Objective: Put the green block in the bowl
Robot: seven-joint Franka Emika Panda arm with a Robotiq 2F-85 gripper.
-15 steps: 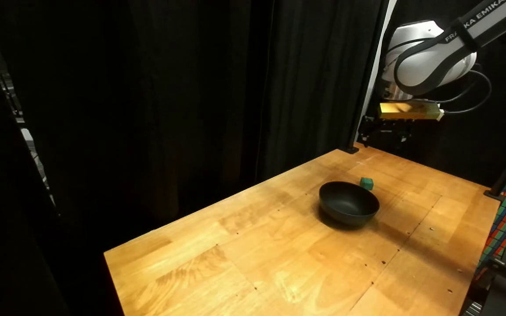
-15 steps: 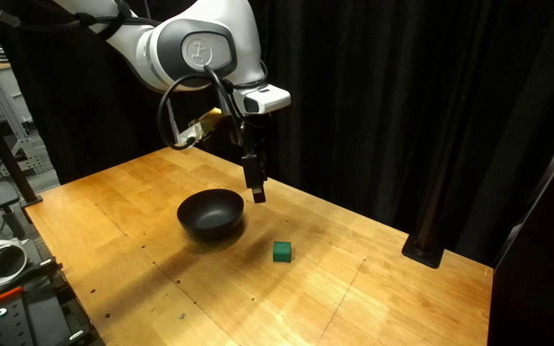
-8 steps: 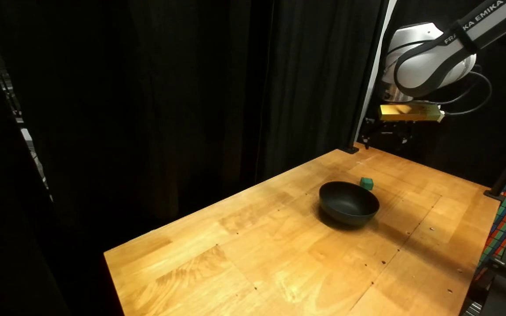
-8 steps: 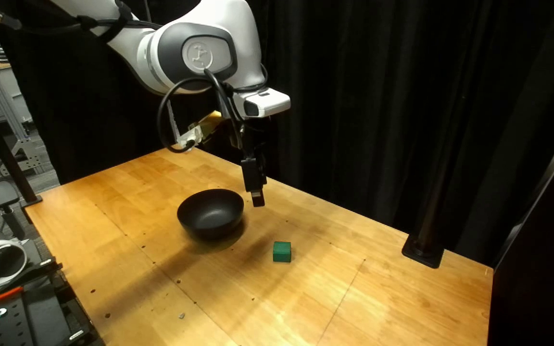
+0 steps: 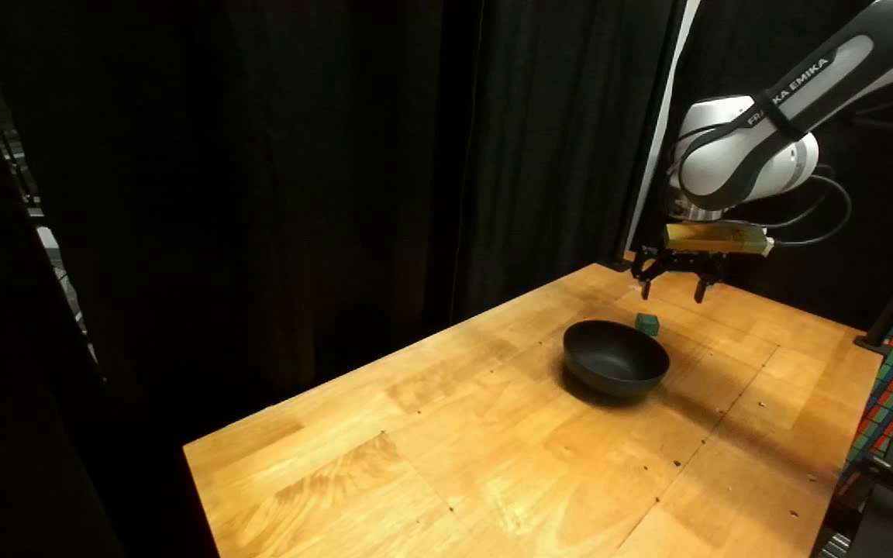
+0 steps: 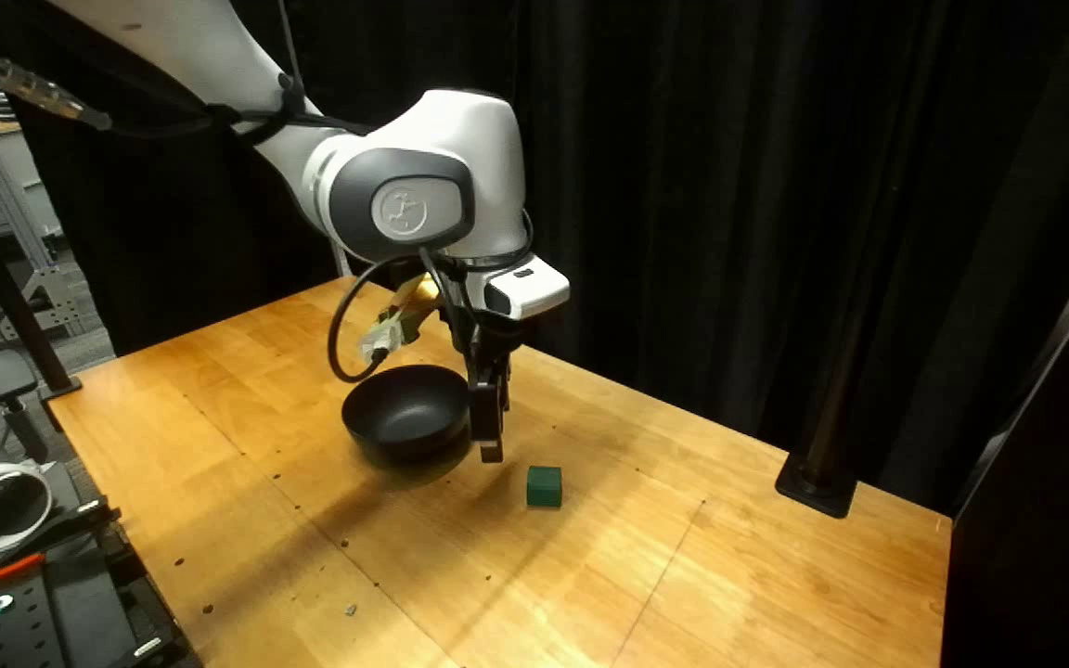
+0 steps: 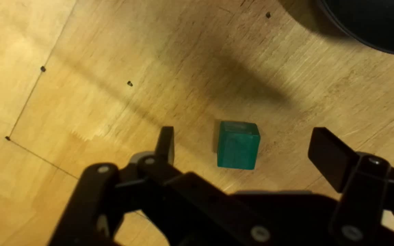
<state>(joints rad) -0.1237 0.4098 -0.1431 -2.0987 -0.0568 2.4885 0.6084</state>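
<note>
1. Hovers above the tabletop (image 5: 446,449) with the gripper (image 5: 672,294) spread wide and nothing in its hold.
2. Shows the green block (image 7: 238,150) on the tabletop below, framed between the gripper's two sides in the wrist view yet touching neither.
3. In an exterior view, shows the block beyond the black bowl (image 5: 615,360), toward the tabletop's far corner, near the bowl but apart.
4. Done, by the look of things: at most a rough lining-up over the block, with neither grasp nor delivery made.
5. Left to do, presumably: lowering, closing on the block, lifting, carrying away from the far corner, letting go over the bowl.
</note>
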